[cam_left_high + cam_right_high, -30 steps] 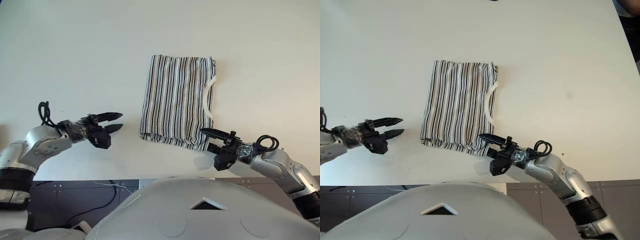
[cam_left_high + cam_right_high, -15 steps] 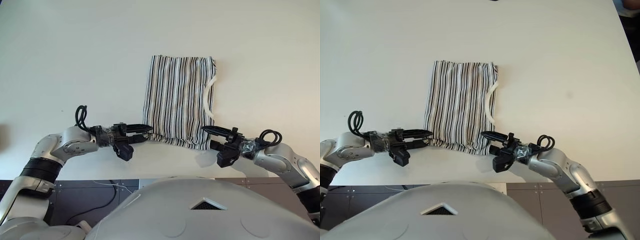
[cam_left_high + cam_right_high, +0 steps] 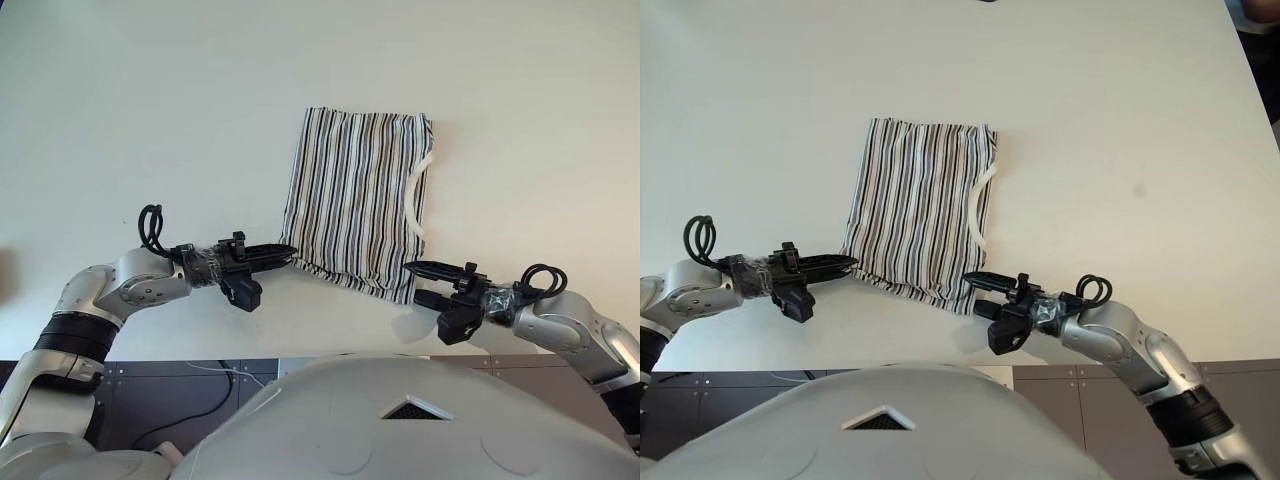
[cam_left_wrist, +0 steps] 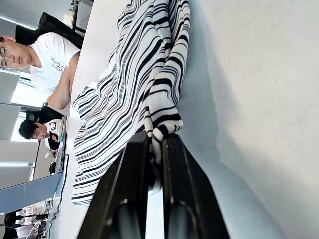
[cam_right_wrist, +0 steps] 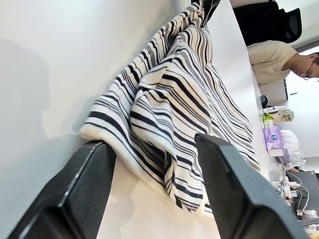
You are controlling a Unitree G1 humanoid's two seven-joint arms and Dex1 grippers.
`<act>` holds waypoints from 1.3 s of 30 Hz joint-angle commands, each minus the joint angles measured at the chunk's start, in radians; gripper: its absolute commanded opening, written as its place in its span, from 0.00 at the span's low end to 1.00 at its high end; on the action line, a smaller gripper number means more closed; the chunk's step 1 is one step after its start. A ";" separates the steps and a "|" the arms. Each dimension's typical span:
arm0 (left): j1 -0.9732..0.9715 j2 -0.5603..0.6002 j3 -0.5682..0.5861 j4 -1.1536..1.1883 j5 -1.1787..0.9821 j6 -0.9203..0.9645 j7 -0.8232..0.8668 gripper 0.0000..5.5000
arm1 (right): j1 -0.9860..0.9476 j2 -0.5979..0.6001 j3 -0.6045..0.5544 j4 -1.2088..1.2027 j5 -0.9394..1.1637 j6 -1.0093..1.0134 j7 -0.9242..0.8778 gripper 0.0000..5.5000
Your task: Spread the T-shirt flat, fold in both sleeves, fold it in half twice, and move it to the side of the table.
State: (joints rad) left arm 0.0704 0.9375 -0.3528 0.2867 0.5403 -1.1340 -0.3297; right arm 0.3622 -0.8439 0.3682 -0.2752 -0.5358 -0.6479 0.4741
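t-shirt [image 3: 360, 195] is lying seemingly halved once, left gripper [image 3: 287, 251] pinching one near corner, right gripper [image 3: 412, 280] gaping around the other, second fold and move pending.

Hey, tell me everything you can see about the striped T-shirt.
The T-shirt is soft-looking fabric with thin dark and white stripes and a white neckband along its right edge. It is folded into a layered rectangle lying on the white table. The left gripper has its jaws closed on the near-left corner, bunching the cloth there. The near-right corner, slightly rumpled, sits between the open jaws of the right gripper.
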 commanded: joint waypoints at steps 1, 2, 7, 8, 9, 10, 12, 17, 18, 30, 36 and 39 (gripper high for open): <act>0.076 0.028 -0.038 0.002 0.019 0.036 -0.061 0.03 | -0.001 0.014 0.036 0.027 -0.040 0.041 0.049 0.52; 0.083 0.033 -0.038 -0.008 0.010 0.038 -0.066 0.03 | -0.005 0.025 0.042 0.032 -0.049 0.045 0.047 0.52; 0.128 0.050 -0.027 -0.044 -0.007 0.056 -0.075 0.03 | -0.035 0.042 0.057 0.053 -0.085 0.044 0.038 0.46; 0.114 0.049 -0.032 -0.035 -0.007 0.051 -0.082 0.03 | -0.023 0.047 0.054 0.046 -0.097 0.057 0.030 0.42; 0.104 0.048 -0.036 -0.030 -0.008 0.047 -0.086 0.03 | -0.012 0.049 0.049 0.042 -0.103 0.070 0.023 0.39; 0.098 0.046 -0.038 -0.026 -0.008 0.045 -0.089 0.03 | -0.003 0.049 0.043 0.040 -0.105 0.078 0.018 0.35; 0.103 0.044 -0.037 -0.020 -0.005 0.044 -0.088 0.03 | 0.008 0.031 0.030 0.038 -0.096 0.076 0.017 0.29; 0.128 0.041 -0.034 -0.025 0.004 0.045 -0.078 0.03 | -0.018 0.029 0.027 0.043 -0.082 0.075 0.027 0.12; 0.128 0.042 -0.034 -0.024 0.005 0.041 -0.077 0.03 | -0.022 0.034 0.028 0.041 -0.080 0.080 0.029 0.09; 0.337 0.121 -0.042 -0.447 -0.453 0.430 -0.274 0.03 | 0.058 -0.115 0.000 -0.138 0.350 0.212 0.295 0.02; 0.305 0.085 0.084 -0.677 -0.896 0.873 -0.322 0.03 | -0.075 -0.083 -0.134 -0.258 0.800 0.589 0.357 0.02; 0.123 -0.020 0.107 -0.636 -0.983 1.044 -0.324 0.03 | -0.276 0.019 -0.166 -0.153 0.859 0.759 0.303 0.02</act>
State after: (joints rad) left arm 0.2932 0.9711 -0.2623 -0.3726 -0.4104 -0.1743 -0.6504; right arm 0.1937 -0.8751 0.2216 -0.4903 0.3014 0.0306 0.8057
